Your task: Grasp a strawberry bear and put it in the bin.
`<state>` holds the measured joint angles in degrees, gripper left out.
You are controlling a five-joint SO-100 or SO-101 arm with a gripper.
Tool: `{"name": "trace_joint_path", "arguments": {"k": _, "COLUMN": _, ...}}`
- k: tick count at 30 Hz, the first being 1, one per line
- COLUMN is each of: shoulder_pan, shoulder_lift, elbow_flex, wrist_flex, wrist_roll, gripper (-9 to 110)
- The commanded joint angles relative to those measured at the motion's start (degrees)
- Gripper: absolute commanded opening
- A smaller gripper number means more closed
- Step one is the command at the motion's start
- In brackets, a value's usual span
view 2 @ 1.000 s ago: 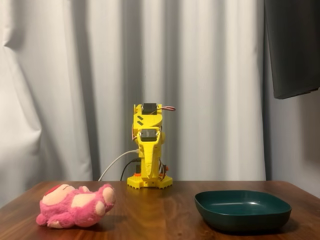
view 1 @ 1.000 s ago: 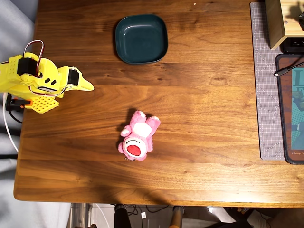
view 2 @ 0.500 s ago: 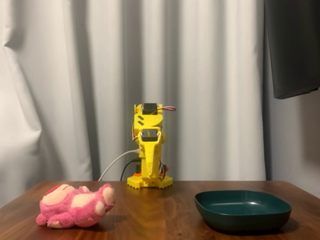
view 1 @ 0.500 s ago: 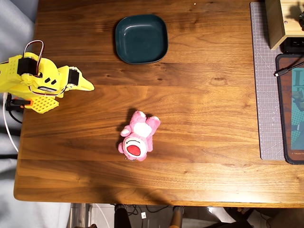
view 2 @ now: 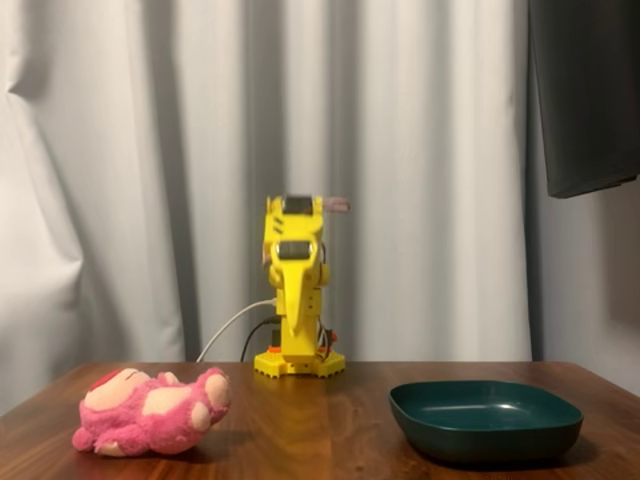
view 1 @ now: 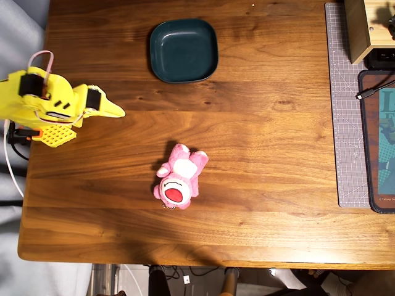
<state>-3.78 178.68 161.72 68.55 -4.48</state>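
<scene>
A: Why is the arm (view 1: 55, 105) folded up like that at the left edge of the bench (view 1: 259, 179) in the overhead view?

B: It looks parked. It sits tucked over its base, well apart from both task things, so I judge nothing has begun. The gripper (view 1: 117, 111) points out over the wood; its jaws look closed to a single point, with nothing between them.

A: And the strawberry bear (view 1: 179, 176)?

B: Lying on its back on bare wood, near the middle of the bench in the overhead view, face and red nose turned up. Nothing touches it.

A: Which way does it run?

B: In the overhead view its long axis is slightly tilted off vertical: head toward the lower edge of the picture, feet toward the upper right. A small keychain shows just below the head. In the fixed view it lies lengthwise across the picture, at the left.

A: So a grasp would go across the body?

B: I'd think so, closing across the narrow way rather than along the length.

A: The bin (view 1: 183, 50)?

B: Empty, upright, near the far edge in the overhead view, well apart from the bear and about as near the arm.
</scene>
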Motion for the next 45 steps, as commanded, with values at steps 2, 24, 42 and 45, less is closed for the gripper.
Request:
{"name": "trace_joint_path", "arguments": {"k": 2, "shoulder_pan": -2.64, "shoulder_lift": -26.81, "elbow_flex": -24.43, "wrist_flex": -0.35, "wrist_roll": 0.09, "gripper": 6}}
{"name": "trace_joint_path", "arguments": {"k": 24, "shoulder_pan": -18.19, "shoulder_lift": -81.39, "elbow_flex": -76.11, "wrist_flex": 6.33, "wrist_roll": -0.09, "gripper": 30}}
{"name": "trace_joint_path", "arguments": {"k": 42, "shoulder_pan": -18.46, "shoulder_lift": -91.23, "elbow_flex": -73.65, "wrist_flex": 6.42, "wrist_roll": 0.18, "gripper": 42}}
{"name": "trace_joint_path", "arguments": {"k": 45, "shoulder_pan": -18.54, "shoulder_lift": -94.04, "elbow_flex": -73.39, "wrist_flex": 6.24, "wrist_roll": -0.35, "gripper": 52}}
